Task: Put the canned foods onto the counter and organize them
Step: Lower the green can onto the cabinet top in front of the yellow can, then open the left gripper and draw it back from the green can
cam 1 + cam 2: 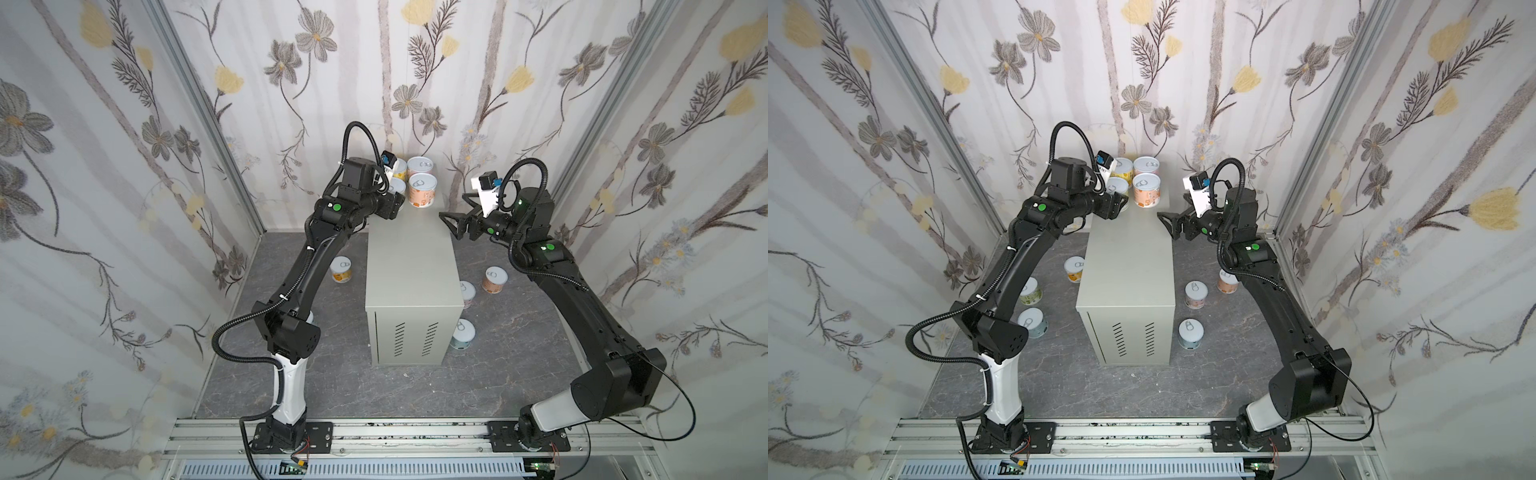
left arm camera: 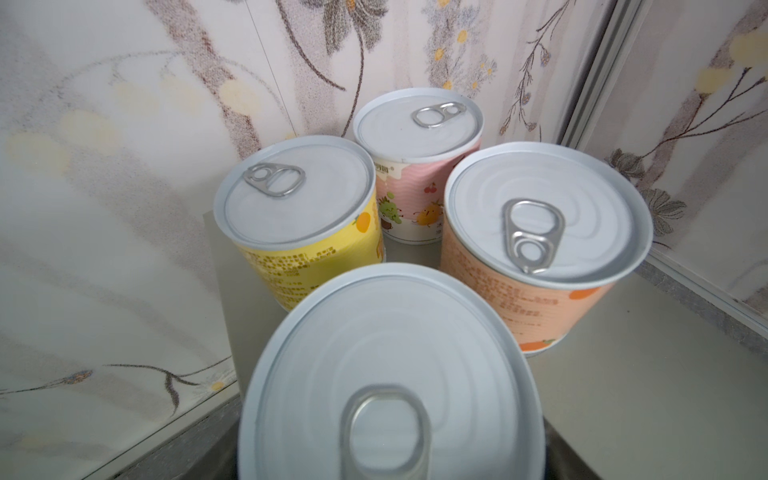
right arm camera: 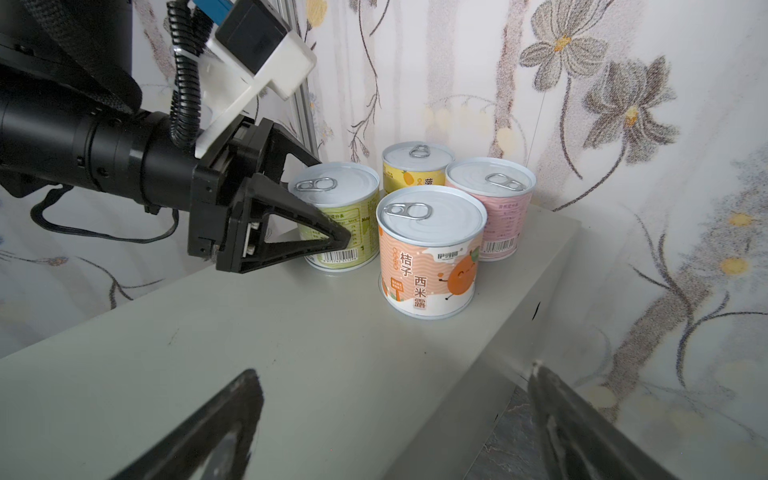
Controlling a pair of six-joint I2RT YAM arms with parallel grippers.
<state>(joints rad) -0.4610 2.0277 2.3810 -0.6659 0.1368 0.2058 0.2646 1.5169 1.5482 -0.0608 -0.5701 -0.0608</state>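
counter (image 1: 1127,257): four cans (image 1: 1146,195) upright at far end | floor (image 1: 1059,386): counter, six cans (image 1: 1190,333) standing around it

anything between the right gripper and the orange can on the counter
Nothing visible. In the right wrist view only bare counter lies between the open right gripper and the orange can. The left gripper is off to the side, opening around the green can.

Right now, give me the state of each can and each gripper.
left gripper: opening around green can.
right gripper: open, empty.
green can: upright on counter, not gripped.
orange can: upright on counter, free.
yellow can: upright on counter, free.
pink can: upright on counter, free.
six floor cans: upright, not yet placed.
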